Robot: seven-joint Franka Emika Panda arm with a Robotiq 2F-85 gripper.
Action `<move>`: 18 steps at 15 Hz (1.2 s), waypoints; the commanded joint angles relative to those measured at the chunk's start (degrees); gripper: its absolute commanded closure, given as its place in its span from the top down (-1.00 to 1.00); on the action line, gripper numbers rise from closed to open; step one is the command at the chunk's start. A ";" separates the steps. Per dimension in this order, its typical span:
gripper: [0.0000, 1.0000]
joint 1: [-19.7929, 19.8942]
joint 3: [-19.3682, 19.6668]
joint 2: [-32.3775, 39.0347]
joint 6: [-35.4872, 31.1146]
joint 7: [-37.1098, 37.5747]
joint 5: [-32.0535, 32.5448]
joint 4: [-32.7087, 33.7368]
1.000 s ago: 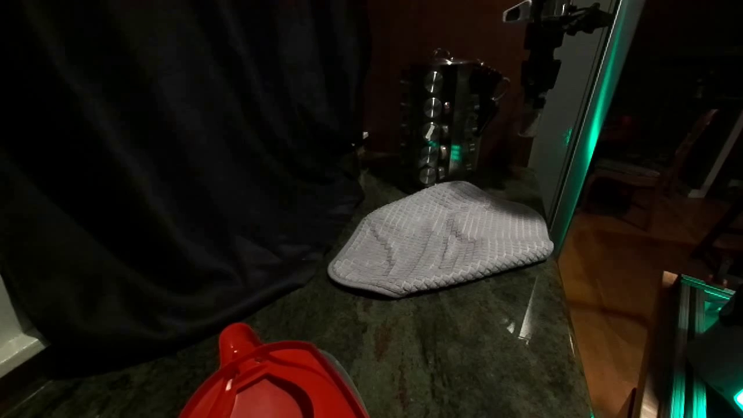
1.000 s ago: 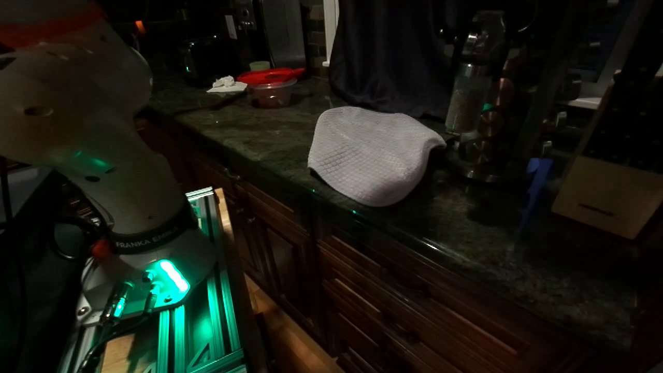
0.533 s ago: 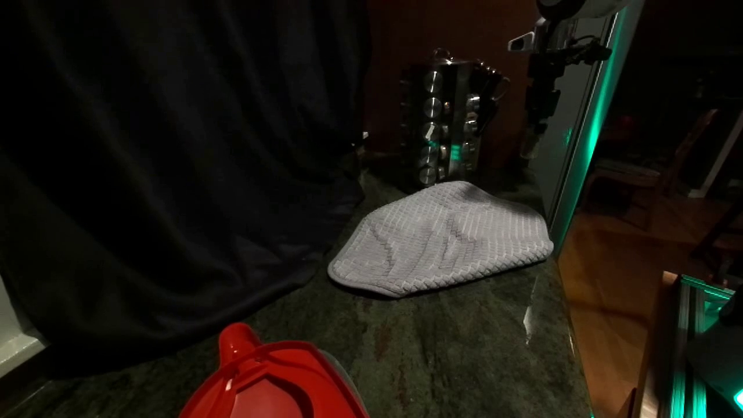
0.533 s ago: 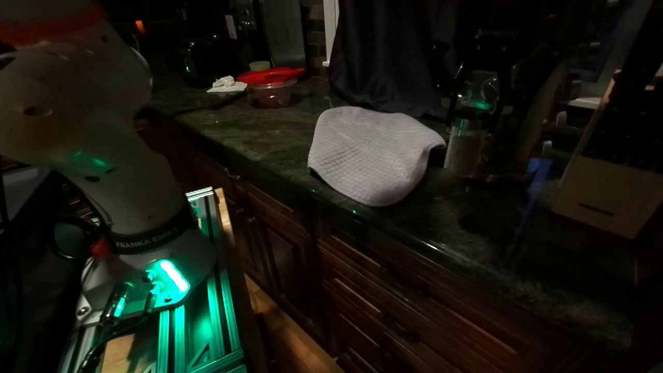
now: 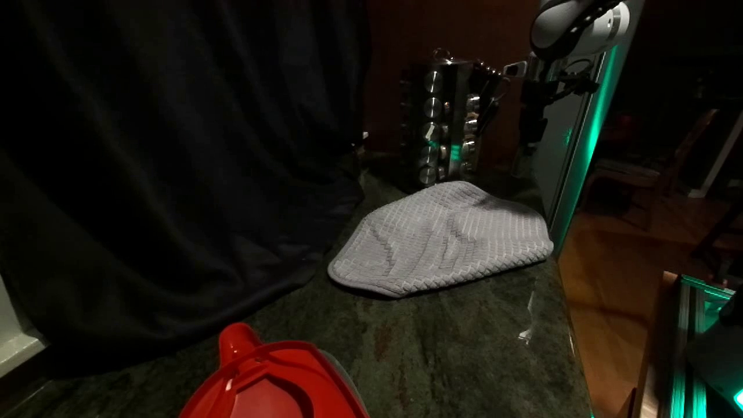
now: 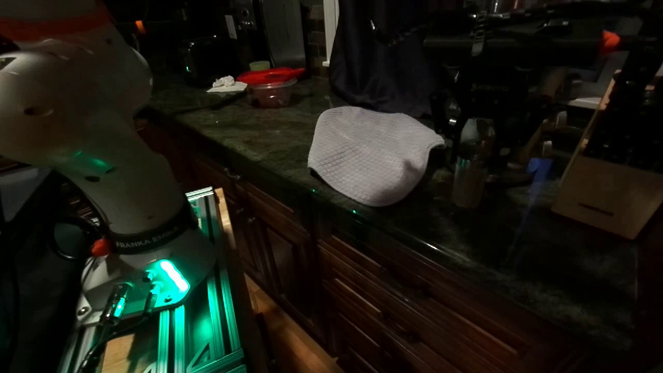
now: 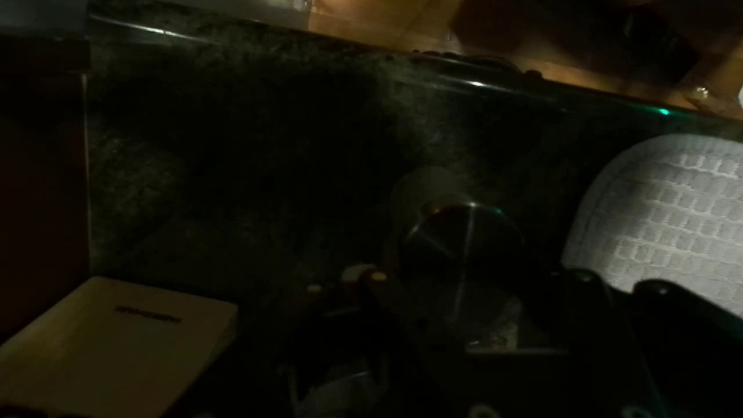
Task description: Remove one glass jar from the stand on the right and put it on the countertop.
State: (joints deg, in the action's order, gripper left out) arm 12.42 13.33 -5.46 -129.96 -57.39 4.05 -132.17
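The fingers (image 7: 601,325) pinch a glass jar (image 6: 472,163), nearly upright over the table (image 5: 441,348); I cannot tell whether its base touches down. In an exterior view the jar is off the spice rack (image 5: 455,119), at four o'clock from it, and between one and two from the pale cloth (image 5: 435,247). The wrist view puts the cloth near three o'clock of the jar and a wooden block (image 7: 122,348) near eight. A red-lidded tub (image 6: 269,90) stands at ten o'clock from the cloth in an exterior view.

- Whitish arm (image 6: 77,122), frame left in an exterior view
- Orange-red band (image 6: 57,26), upper left
- Black collar (image 6: 150,238) lettered FRANKA EMIKA
- Glowing green-white light (image 6: 174,275), lower left
- Black gripper (image 7: 473,281)
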 commanded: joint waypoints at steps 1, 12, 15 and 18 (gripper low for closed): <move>-0.50 -0.40 0.12 2.33 -1.85 1.89 -0.65 -0.64; 0.66 -0.16 -0.84 5.09 -1.88 1.66 -0.63 -0.12; 1.00 -0.19 -1.06 3.07 0.47 2.04 -0.67 0.40; 1.00 -0.20 -0.93 -1.76 5.54 3.82 -0.70 -0.24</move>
State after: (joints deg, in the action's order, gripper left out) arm 12.38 12.30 -1.85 -129.74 -55.77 3.63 -131.38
